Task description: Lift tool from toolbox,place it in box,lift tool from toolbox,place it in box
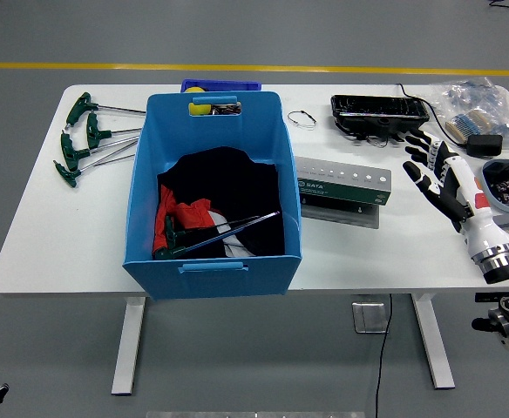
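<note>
A big blue box (213, 261) stands on the white table (54, 235). Inside it lie black and red cloth and two green-handled T-wrenches (224, 232). Several more green-handled T-wrenches (89, 139) lie on the table left of the box. A grey metal tool holder (342, 181) with a row of holes lies right of the box. My right hand (433, 170) is open with fingers spread, empty, hovering right of the holder. My left arm is out of view but for its tip at the bottom left.
A black tray with cables (379, 113) sits at the back right. A bag of parts (472, 100) and a small black block (484, 144) lie at the far right. A wire ring (302, 118) lies behind the holder. A dark blue bin (221, 85) peeks out behind the box.
</note>
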Action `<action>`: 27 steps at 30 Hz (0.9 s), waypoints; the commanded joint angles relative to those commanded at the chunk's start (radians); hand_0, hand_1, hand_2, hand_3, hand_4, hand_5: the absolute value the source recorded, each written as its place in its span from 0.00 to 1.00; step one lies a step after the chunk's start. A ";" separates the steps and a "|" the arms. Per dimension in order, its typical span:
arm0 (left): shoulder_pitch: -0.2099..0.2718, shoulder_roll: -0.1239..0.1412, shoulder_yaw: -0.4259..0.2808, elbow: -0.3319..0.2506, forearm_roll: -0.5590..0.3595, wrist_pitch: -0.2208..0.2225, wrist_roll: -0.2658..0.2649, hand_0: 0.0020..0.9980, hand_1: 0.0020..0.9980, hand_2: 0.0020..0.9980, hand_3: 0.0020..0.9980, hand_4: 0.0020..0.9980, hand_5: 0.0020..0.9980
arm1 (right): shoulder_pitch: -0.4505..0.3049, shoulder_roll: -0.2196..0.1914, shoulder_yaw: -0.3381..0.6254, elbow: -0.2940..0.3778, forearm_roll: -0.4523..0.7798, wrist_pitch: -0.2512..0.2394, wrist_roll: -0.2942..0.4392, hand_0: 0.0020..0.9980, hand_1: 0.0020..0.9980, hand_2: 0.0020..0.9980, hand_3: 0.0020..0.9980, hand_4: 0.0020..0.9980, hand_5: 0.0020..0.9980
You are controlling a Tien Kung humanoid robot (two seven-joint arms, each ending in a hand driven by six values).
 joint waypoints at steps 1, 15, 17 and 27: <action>0.002 0.000 0.004 0.000 -0.005 0.000 -0.002 0.86 0.87 0.89 0.68 0.69 0.66 | -0.001 -0.001 0.000 0.001 -0.001 0.001 -0.001 0.88 0.83 0.88 0.91 1.00 0.82; 0.026 -0.042 0.059 0.000 -0.024 0.000 0.017 0.86 0.88 0.89 0.69 0.69 0.67 | -0.045 0.010 0.076 -0.010 -0.021 0.005 -0.011 0.88 0.83 0.88 0.91 1.00 0.82; 0.033 -0.050 0.066 0.000 -0.034 0.002 0.018 0.86 0.88 0.89 0.69 0.69 0.67 | -0.048 0.012 0.080 -0.011 -0.023 0.007 -0.013 0.88 0.83 0.88 0.91 1.00 0.82; 0.039 -0.088 0.119 0.000 -0.068 0.001 0.039 0.86 0.88 0.89 0.69 0.69 0.67 | -0.056 0.023 0.086 -0.020 -0.021 0.007 -0.014 0.88 0.83 0.88 0.91 1.00 0.82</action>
